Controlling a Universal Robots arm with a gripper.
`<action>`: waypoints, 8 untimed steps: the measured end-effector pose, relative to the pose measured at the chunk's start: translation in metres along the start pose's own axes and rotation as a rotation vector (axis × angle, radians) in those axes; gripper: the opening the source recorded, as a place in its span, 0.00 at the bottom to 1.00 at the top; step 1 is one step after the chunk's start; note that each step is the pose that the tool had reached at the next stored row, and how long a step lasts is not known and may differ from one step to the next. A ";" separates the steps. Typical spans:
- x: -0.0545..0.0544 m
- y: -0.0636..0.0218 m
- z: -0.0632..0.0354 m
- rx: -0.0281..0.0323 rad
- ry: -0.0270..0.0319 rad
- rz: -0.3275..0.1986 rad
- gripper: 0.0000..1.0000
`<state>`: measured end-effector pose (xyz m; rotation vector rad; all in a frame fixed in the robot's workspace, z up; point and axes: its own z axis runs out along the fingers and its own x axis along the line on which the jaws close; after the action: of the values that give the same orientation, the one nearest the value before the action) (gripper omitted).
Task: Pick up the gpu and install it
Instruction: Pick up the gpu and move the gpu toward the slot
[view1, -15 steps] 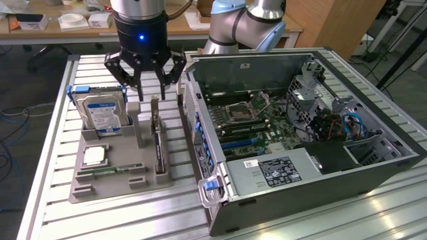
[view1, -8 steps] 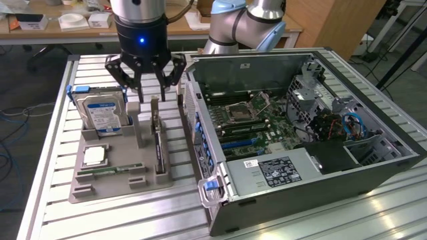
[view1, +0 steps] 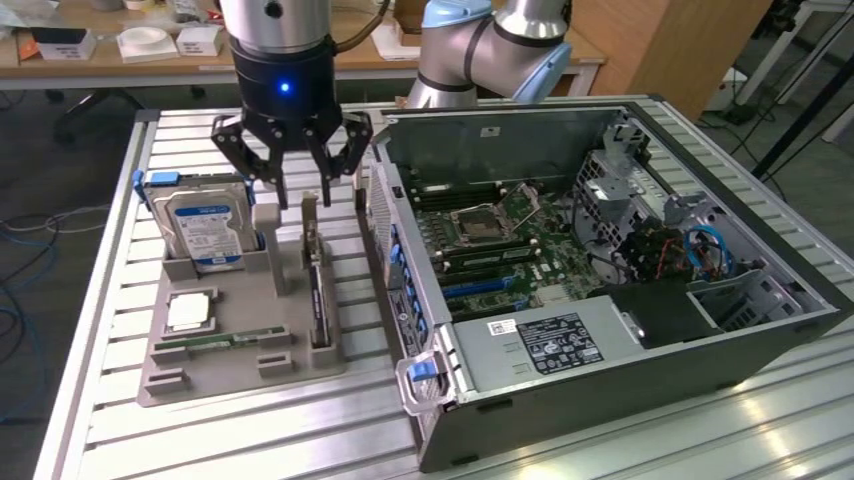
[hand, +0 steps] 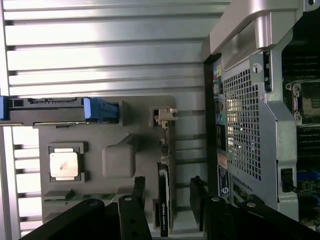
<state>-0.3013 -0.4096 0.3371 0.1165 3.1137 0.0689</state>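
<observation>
The gpu (view1: 316, 290) stands on edge in a slot of the grey parts tray (view1: 227, 375), a thin dark card with its pale bracket at the far end. My gripper (view1: 303, 192) hangs open just above the card's far end, one finger on each side, touching nothing. In the wrist view the gpu (hand: 164, 200) runs edge-on between the two black fingers (hand: 138, 192), its bracket (hand: 163, 116) beyond them, with my gripper (hand: 167, 181) straddling it. The open computer case (view1: 747, 345) lies to the exterior view's right with its motherboard (view1: 501, 245) exposed.
On the tray a silver hard drive (view1: 203, 232) in a blue caddy stands at the exterior view's left of the card, with a CPU (view1: 188, 312) and a green memory stick (view1: 214, 342) nearer the front. The case's rear panel (hand: 245, 125) sits close beside the tray.
</observation>
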 end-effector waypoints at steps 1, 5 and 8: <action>0.000 0.0000 0.0006 0.0000 0.0000 0.000 0.49; 0.000 -0.0001 0.0030 0.0000 0.0000 0.000 0.49; 0.000 -0.0002 0.0050 0.0000 0.0000 0.000 0.49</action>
<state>-0.3013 -0.4096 0.3321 0.1164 3.1137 0.0689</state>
